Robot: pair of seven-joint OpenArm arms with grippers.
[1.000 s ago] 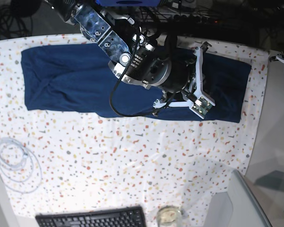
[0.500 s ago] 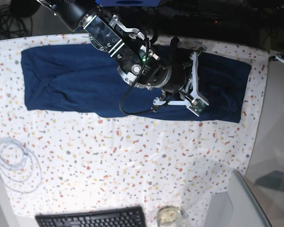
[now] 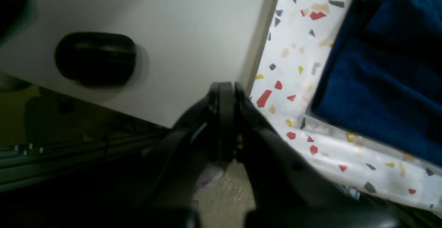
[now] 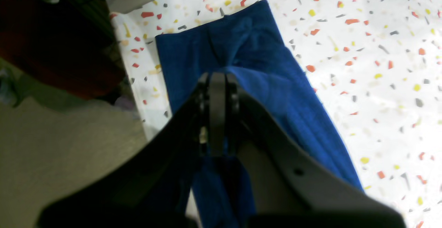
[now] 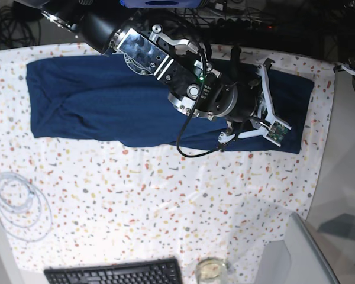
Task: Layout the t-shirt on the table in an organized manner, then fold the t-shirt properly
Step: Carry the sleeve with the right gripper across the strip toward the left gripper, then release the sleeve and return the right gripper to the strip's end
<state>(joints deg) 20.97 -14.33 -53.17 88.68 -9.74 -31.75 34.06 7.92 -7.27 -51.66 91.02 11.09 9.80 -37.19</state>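
The dark navy t-shirt (image 5: 106,100) lies as a long flat band across the far side of the speckled table (image 5: 165,195). My right arm reaches from the top left over the shirt's right part. The right gripper (image 5: 272,100) hangs there with its jaws shut. In the right wrist view the right gripper (image 4: 217,77) points along the t-shirt (image 4: 276,83) toward its short end, and blue fabric shows between the jaws. The left gripper (image 3: 226,88) is shut and empty, off the table's corner (image 3: 293,76), with the t-shirt (image 3: 386,76) to its right.
A black keyboard (image 5: 115,272) and a glass jar (image 5: 211,269) sit at the near edge. A coiled clear cable (image 5: 21,204) lies at the left. A grey box (image 5: 296,254) stands at the near right. A plain grey surface (image 3: 172,41) with a black oval object (image 3: 95,58) borders the table.
My right arm has swung to the right along the shirt, toward its right end, with the gripper still shut. The shirt's outline has not changed.
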